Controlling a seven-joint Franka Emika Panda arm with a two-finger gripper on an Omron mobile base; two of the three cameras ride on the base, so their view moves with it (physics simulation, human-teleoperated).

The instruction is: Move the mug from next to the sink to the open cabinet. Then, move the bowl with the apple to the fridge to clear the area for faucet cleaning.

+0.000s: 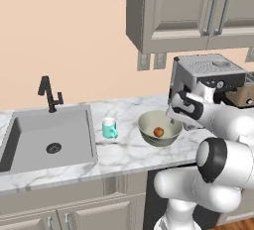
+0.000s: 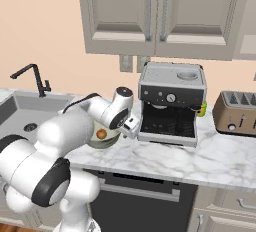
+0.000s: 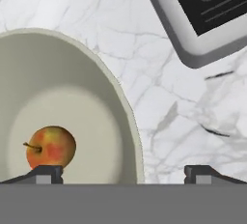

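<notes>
Left base view first: the mug sits on the countertop right beside the sink, so going by the task order the cabinet step doesn't look done. Yet the gripper hangs over the right rim of the bowl, on the far side of the bowl from the mug. The apple lies in the bowl's bottom. The faucet stands behind the sink, well away from the fingers.

Right base view: the arm's forearm covers most of the bowl, but the apple peeks out just beside the wrist. The espresso machine is close on the other side of the hand, and a toaster sits further off. I can't see an open door on the wall cabinets from here.

Hand view: two fingers spread wide with nothing between them, straddling the bowl's rim. One tip sits inside the bowl close to the apple, the other outside over bare marble.

My guess is it's lining up a rim pinch on the bowl. Next it'd need to drop straight down so the rim slots between the tips, then close without nudging the apple.
</notes>
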